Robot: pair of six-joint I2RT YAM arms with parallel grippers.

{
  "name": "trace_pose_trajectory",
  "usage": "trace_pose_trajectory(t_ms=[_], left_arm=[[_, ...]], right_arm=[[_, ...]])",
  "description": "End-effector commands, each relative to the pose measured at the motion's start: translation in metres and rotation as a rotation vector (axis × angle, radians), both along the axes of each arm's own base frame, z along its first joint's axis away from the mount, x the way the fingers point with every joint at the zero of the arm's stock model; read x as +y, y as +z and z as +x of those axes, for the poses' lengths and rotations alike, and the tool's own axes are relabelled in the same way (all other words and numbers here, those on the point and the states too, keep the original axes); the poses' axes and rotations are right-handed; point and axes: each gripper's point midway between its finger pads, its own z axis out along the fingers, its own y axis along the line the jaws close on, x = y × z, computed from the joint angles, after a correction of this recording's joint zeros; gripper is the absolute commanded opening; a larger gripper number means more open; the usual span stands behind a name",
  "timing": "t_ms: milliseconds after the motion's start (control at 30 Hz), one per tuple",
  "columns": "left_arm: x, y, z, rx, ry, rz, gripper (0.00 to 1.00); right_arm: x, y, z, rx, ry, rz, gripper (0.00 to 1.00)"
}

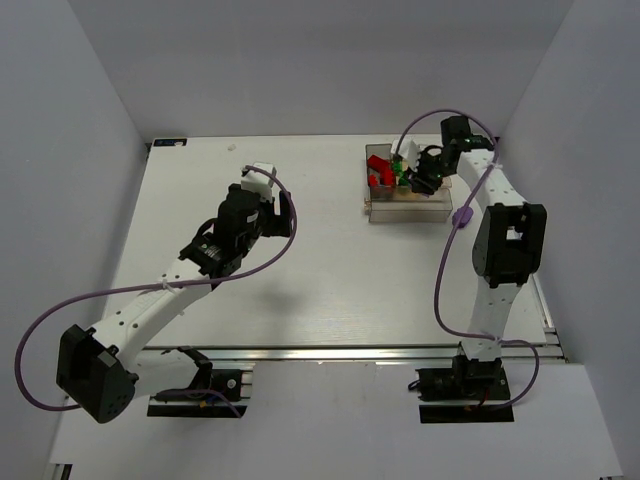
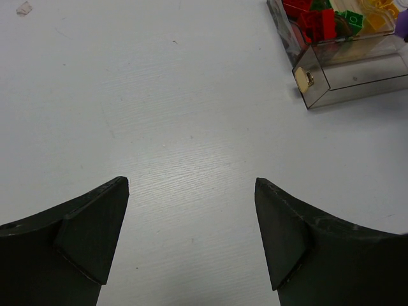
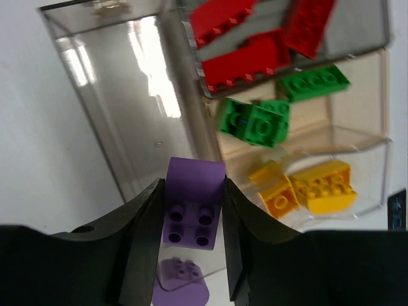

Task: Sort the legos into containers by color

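Fingers on the right arm, the right fingers (image 3: pixel 141 248), are clenched on a purple lego (image 3: pixel 193 204), one finger against each side of the brick, studs facing the wrist camera. A second purple lego (image 3: pixel 182 280) lies on the desk just right of the organizer, in no compartment. The organizer (image 3: pixel 127 115) is beneath the right fingers. Its row of bins holds red legos (image 3: pixel 245 38) in the smoky grey bin, green legos (image 3: pixel 258 121) in the amber bin beside it, and yellow legos (image 3: pixel 312 188) in the clear bin. The organizer stands at the far right of the desk (image 2: pixel 159 127). The left fingers (image 2: pixel 89 236) are released, spread wide above bare desk, well apart from the organizer.
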Motion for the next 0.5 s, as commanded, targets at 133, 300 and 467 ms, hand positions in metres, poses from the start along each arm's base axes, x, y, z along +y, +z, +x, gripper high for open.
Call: trace_pose_trajectory(t_ms=[133, 300, 467], left_arm=[[0.003, -0.002, 0.001, -0.003, 0.011, 0.016, 0.9], [0.004, -0.003, 0.001, -0.005, 0.017, 0.015, 0.89], [0.004, -0.001, 0.001, -0.007, 0.014, 0.014, 0.9]], right_arm=[[0.012, -0.019, -0.015, -0.079, 0.152, -0.096, 0.02], [0.012, -0.026, -0.007, -0.077, 0.113, -0.099, 0.35], [0.012, -0.011, -0.007, -0.135, 0.088, -0.08, 0.64]])
